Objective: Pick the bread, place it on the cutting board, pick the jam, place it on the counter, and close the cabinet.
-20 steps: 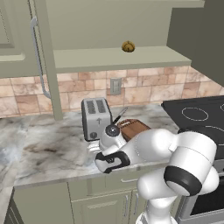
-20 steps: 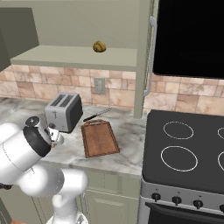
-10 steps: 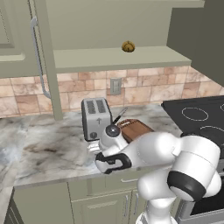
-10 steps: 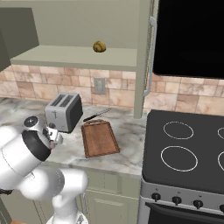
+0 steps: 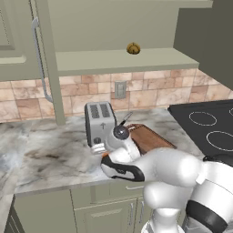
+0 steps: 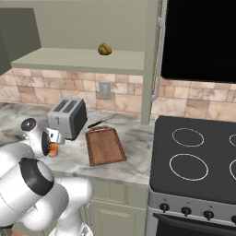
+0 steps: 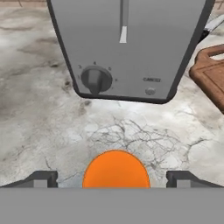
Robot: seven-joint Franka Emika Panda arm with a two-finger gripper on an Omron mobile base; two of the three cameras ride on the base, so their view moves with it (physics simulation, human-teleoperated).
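The jam, a small orange cylindrical jar, sits between the two dark fingertips of your tool in the hand view, with clear gaps on either side, so the tool is spread wide and grips nothing. In the right base view you can see the same orange jar low against the grey-and-white marbled stone surface, just in front of the silver two-slot toaster, though you cannot tell from that view whether it stands on the stone. The hand view looks straight at the toaster's front, with its round dial and lever slot. The flat reddish-brown wooden cutting board lies on the surface just beside the toaster, toward the black stove top, and a dark-handled knife lies behind the board. The bread, a small round golden-brown bun, rests on the shelf of the olive-green upper cabinet, whose door with a long silver bar handle stands open at the left.
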